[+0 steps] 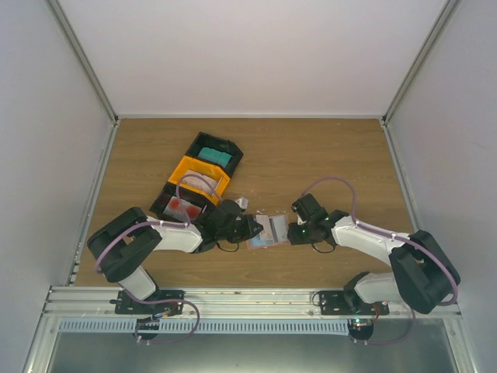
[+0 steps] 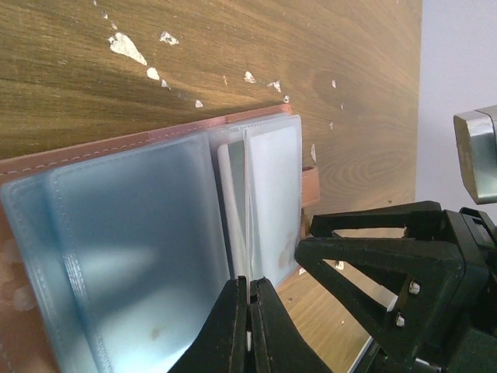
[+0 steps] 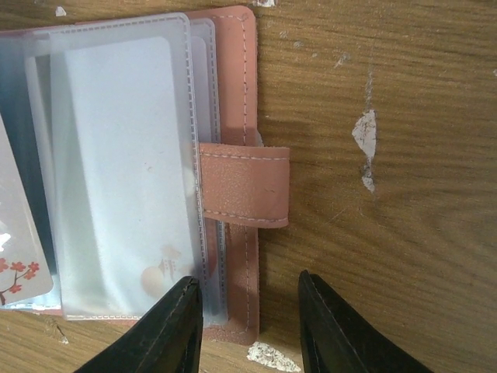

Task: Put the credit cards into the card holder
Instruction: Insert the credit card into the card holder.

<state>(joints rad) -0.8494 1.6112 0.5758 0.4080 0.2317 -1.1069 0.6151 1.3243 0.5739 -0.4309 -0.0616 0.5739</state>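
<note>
Top cam: card holder (image 1: 268,231) lies open on the counter (image 1: 326,155), between both tools, near a row of bins. Teal card (image 1: 213,155) is in the far black bin (image 1: 203,140), red card (image 1: 184,207) in the near black bin (image 1: 163,205), with the orange bin (image 1: 183,166) between them. Left tool (image 1: 250,228) is at the holder's left edge, right tool (image 1: 293,231) at its right.

L wrist: left tool is pinched tight at the edge of the clear sleeves (image 2: 140,249); it holds the pale card.

R wrist: right tool is partly spread, straddling the holder's edge below the strap (image 3: 245,186), one finger (image 3: 175,330) over a sleeve, the other over bare wood. Pale card (image 3: 116,155) is held by the left tool, above the sleeves.
</note>
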